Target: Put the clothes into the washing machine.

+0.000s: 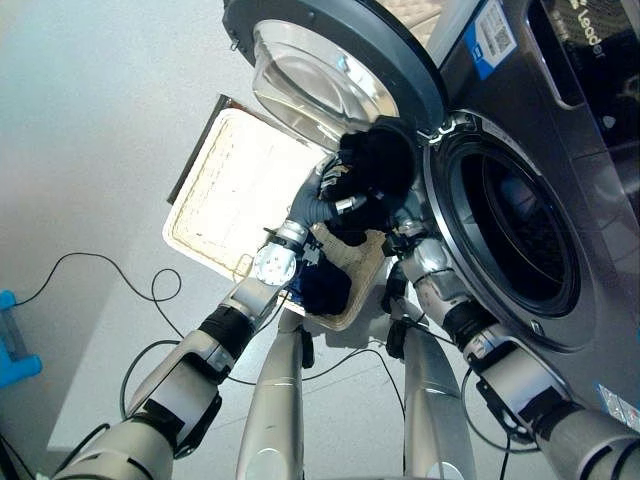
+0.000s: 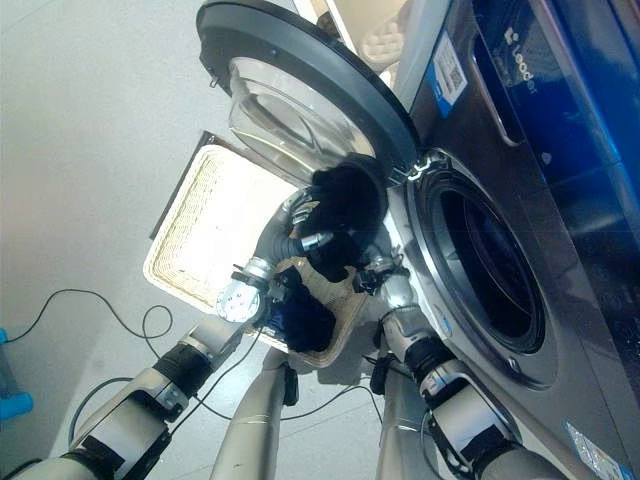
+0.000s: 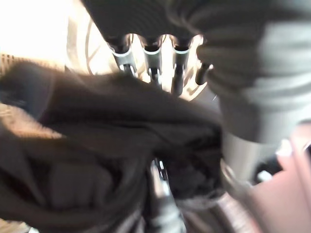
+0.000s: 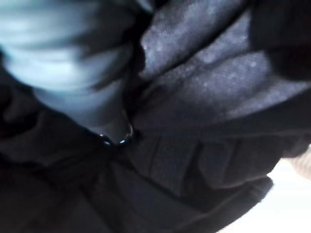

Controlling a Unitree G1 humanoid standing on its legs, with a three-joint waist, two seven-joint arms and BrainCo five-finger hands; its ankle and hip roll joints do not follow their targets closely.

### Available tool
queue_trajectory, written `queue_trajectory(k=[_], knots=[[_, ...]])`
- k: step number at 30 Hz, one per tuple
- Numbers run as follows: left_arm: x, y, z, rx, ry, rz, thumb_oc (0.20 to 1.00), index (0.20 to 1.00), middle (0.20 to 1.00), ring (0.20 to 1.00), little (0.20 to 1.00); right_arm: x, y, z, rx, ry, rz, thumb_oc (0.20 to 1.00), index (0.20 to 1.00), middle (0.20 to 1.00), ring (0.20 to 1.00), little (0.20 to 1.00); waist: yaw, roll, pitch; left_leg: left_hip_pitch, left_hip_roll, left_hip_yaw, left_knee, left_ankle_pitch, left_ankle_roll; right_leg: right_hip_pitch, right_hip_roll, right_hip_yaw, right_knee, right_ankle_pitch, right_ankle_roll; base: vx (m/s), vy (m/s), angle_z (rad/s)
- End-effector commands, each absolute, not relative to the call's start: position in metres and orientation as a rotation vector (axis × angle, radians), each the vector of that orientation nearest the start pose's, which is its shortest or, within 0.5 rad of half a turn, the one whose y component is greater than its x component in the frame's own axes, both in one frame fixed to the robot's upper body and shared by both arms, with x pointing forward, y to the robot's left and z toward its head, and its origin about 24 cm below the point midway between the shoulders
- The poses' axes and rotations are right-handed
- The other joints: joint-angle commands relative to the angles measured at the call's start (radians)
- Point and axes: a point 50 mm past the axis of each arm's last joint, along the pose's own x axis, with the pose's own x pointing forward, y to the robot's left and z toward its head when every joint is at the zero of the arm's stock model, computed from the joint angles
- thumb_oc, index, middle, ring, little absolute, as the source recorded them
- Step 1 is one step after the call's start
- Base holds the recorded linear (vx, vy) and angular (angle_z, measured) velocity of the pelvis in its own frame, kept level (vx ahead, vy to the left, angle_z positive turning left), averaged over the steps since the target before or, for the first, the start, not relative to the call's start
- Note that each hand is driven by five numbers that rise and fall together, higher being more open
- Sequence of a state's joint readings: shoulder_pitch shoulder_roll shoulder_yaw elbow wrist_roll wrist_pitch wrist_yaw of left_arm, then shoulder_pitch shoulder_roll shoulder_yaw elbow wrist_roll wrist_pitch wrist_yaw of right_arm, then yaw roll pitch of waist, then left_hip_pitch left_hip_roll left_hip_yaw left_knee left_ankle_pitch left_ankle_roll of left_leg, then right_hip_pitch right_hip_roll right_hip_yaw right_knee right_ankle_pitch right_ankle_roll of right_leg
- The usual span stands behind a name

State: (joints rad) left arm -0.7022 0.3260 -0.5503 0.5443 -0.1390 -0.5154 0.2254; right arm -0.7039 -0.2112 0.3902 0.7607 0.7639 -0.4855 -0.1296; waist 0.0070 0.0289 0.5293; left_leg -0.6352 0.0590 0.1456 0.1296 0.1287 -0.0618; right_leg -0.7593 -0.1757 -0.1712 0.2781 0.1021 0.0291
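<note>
A bundle of black clothes (image 1: 375,165) is bunched between both robot hands, lifted above the basket (image 1: 215,185) and just beside the open drum (image 1: 515,235), under the swung-open door (image 1: 330,60). The left robot hand (image 1: 335,190) has its fingers (image 3: 151,73) pressed down into the cloth with folds gathered around them, but it is opening on the bundle. The right robot hand (image 1: 405,235) sits under the cloth on the drum side; its fingers are buried in fabric and I cannot tell how far they are closed.

The cloth looks soft, limp and light: likely to sag, trail and snag on the drum rim rather than slip as a lump. Best held by gathering a thick fold near the middle, with loose ends supported.

The eye views show more dark cloth (image 1: 325,285) lying in the basket below the hands; the wrist views show the fabric's folds and knit texture close up
</note>
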Motion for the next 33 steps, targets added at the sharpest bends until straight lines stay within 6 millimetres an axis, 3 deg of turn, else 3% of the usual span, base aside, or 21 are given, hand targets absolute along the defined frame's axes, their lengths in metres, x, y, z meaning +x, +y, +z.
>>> queue_trajectory(k=[1,2,5,13,15,20,21,25,28,29,32,33], knots=[[0.334,0.064,0.147,0.278,-0.669,-0.328,1.000,1.000,1.000,1.000,1.000,0.362,-0.124,0.116,0.509,-0.341,0.054,0.200,0.200,0.200,0.200,0.200,-0.033,0.064,-0.009,-0.016,-0.048,0.031,0.034,-0.052,-0.010,0.028,0.036,-0.017,0.036,-0.041,0.095,0.00,0.101,-0.23],[0.335,0.064,0.148,0.279,-0.673,-0.327,1.000,1.000,1.000,1.000,1.000,0.363,-0.124,0.117,0.509,-0.345,0.055,0.200,0.200,0.200,0.200,0.200,-0.033,0.064,-0.009,-0.022,-0.047,0.031,0.034,-0.049,-0.010,0.023,0.036,-0.016,0.034,-0.036,0.094,0.01,0.160,-0.32],[0.336,0.064,0.139,0.258,-0.643,-0.272,1.000,1.000,1.000,1.000,1.000,0.358,-0.131,0.094,0.628,-0.289,-0.012,0.200,0.200,0.200,0.200,0.200,-0.051,0.082,-0.009,-0.004,-0.046,0.054,0.023,-0.048,-0.012,0.032,0.041,0.002,0.024,-0.042,0.089,0.01,0.134,-0.28],[0.342,0.069,0.133,0.230,-0.609,-0.203,1.000,1.000,1.000,1.000,1.000,0.361,-0.151,0.085,0.863,-0.294,-0.154,0.200,0.200,0.200,0.200,0.200,-0.059,0.100,-0.009,0.010,-0.046,0.069,0.018,-0.045,-0.020,0.042,0.039,0.008,0.019,-0.046,0.085,0.01,0.053,-0.11],[0.344,0.074,0.132,0.213,-0.601,-0.173,1.000,1.000,1.000,1.000,1.000,0.363,-0.165,0.081,0.984,-0.303,-0.238,0.200,0.200,0.200,0.200,0.200,-0.056,0.104,-0.009,0.016,-0.044,0.072,0.020,-0.045,-0.023,0.050,0.037,0.005,0.021,-0.049,0.084,0.00,0.000,0.00],[0.346,0.081,0.140,0.165,-0.625,-0.134,1.000,1.000,1.000,1.000,1.000,0.373,-0.191,0.094,1.030,-0.330,-0.310,0.200,0.200,0.200,0.200,0.200,-0.042,0.112,-0.009,0.004,-0.044,0.069,0.029,-0.042,-0.023,0.043,0.033,-0.003,0.026,-0.045,0.083,0.00,-0.009,0.00],[0.347,0.087,0.146,0.124,-0.644,-0.095,1.000,1.000,1.000,1.000,1.000,0.378,-0.208,0.103,1.008,-0.346,-0.349,0.200,0.200,0.200,0.200,0.200,-0.031,0.115,-0.009,-0.001,-0.047,0.062,0.036,-0.044,-0.022,0.042,0.028,-0.011,0.032,-0.045,0.085,0.00,-0.057,0.01],[0.350,0.106,0.162,0.012,-0.693,0.022,1.000,1.000,1.000,1.000,1.000,0.385,-0.238,0.119,1.044,-0.362,-0.392,0.200,0.200,0.200,0.200,0.200,-0.006,0.110,-0.009,-0.018,-0.052,0.043,0.044,-0.049,-0.021,0.035,0.021,-0.033,0.043,-0.047,0.090,-0.01,-0.114,0.05],[0.349,0.111,0.168,-0.013,-0.720,0.063,1.000,1.000,1.000,1.000,1.000,0.385,-0.247,0.124,1.080,-0.384,-0.415,0.200,0.200,0.200,0.200,0.200,0.003,0.108,-0.009,-0.031,-0.054,0.034,0.051,-0.050,-0.021,0.026,0.018,-0.040,0.048,-0.045,0.091,-0.01,-0.108,0.17],[0.345,0.121,0.175,-0.038,-0.762,0.112,1.000,1.000,1.000,1.000,1.000,0.382,-0.264,0.128,1.173,-0.441,-0.480,0.200,0.200,0.200,0.200,0.200,0.018,0.102,-0.009,-0.041,-0.057,0.021,0.055,-0.056,-0.019,0.017,0.012,-0.050,0.057,-0.045,0.094,0.00,-0.117,0.15],[0.343,0.126,0.180,-0.050,-0.784,0.132,1.000,1.000,1.000,1.000,1.000,0.380,-0.275,0.133,1.240,-0.485,-0.526,0.200,0.200,0.200,0.200,0.200,0.025,0.101,-0.009,-0.054,-0.059,0.013,0.057,-0.057,-0.018,0.006,0.011,-0.055,0.059,-0.042,0.094,-0.01,-0.089,0.16],[0.340,0.130,0.185,-0.049,-0.809,0.140,1.000,1.000,1.000,1.000,1.000,0.376,-0.288,0.139,1.319,-0.558,-0.569,0.200,0.200,0.200,0.200,0.200,0.031,0.100,-0.009,-0.063,-0.061,0.006,0.057,-0.059,-0.016,-0.003,0.006,-0.060,0.063,-0.040,0.095,-0.01,-0.080,0.21]])
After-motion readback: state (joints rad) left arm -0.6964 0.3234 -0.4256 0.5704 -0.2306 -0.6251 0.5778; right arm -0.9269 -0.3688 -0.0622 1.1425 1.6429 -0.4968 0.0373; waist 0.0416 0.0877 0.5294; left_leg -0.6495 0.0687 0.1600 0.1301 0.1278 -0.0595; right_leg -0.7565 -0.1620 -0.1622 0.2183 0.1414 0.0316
